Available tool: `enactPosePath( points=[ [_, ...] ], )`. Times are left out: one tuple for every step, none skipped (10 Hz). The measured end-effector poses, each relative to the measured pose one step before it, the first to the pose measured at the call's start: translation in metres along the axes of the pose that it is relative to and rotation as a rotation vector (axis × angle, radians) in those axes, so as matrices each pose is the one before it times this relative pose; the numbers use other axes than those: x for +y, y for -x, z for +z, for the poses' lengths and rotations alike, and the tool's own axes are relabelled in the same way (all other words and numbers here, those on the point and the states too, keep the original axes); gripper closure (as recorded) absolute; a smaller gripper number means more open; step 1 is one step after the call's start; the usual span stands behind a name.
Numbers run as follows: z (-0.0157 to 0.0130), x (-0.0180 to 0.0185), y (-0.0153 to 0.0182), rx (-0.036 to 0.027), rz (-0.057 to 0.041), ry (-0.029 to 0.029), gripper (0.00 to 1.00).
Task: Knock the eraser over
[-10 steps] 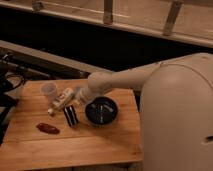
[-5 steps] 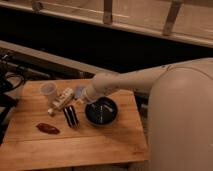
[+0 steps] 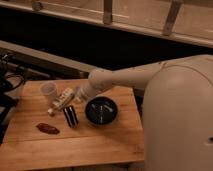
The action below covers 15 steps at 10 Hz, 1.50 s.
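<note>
The eraser, a small dark block with thin white stripes, lies on the wooden table, just left of the black bowl. My white arm reaches in from the right. My gripper is at its end, a little above and behind the eraser and apart from it. Its tip lies close to a white bottle with a label, which lies tilted on the table.
A white cup stands at the back left of the table. A flat reddish-brown oval piece lies front left of the eraser. Dark cables and equipment sit off the table's left edge. My body fills the right side.
The arm has shifted slightly, with its end staying near the bottle. The eraser, bowl, cup and oval piece are where they were.
</note>
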Motion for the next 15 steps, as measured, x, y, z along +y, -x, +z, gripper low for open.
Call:
enactPosePath(
  points=[
    [-0.00223,0.00095,-0.00562,0.00977,0.00991,0.00902,0.96],
    [-0.00096,0.00184,-0.00494,0.00698,0.00588,0.00830,0.96],
    [0.00079,0.00286,-0.00164,0.00485,0.00042,0.00827,0.96],
    [-0.00139,0.00252,-0.00640,0.00649,0.00993,0.00874,0.96],
    [-0.00268,0.00102,-0.00714,0.00450,0.01269,0.00659,0.96],
    [-0.00062,0.00054,-0.00442,0.00407,0.00896,0.00634,0.96],
    [0.00139,0.00289,-0.00275,0.00470,0.00664,0.01316,0.96],
    [0.00237,0.00469,-0.00498,0.00745,0.00885,0.02254,0.96],
    [0.00321,0.00556,-0.00423,0.00484,0.00202,0.03121,0.96],
    [0.00693,0.01010,0.00066,-0.00624,-0.00349,0.04087,0.96],
    [0.00769,0.01270,0.00045,-0.00252,-0.00745,0.04641,0.96],
    [0.00536,0.00774,-0.00011,-0.00574,-0.00386,0.03299,0.96],
    [0.00404,0.00193,0.00220,-0.01730,-0.00724,0.02267,0.96],
    [0.00744,-0.00154,0.00778,-0.01534,-0.01610,0.01808,0.96],
    [0.00671,-0.00157,0.00810,-0.00403,-0.01760,0.00731,0.96]
  ],
)
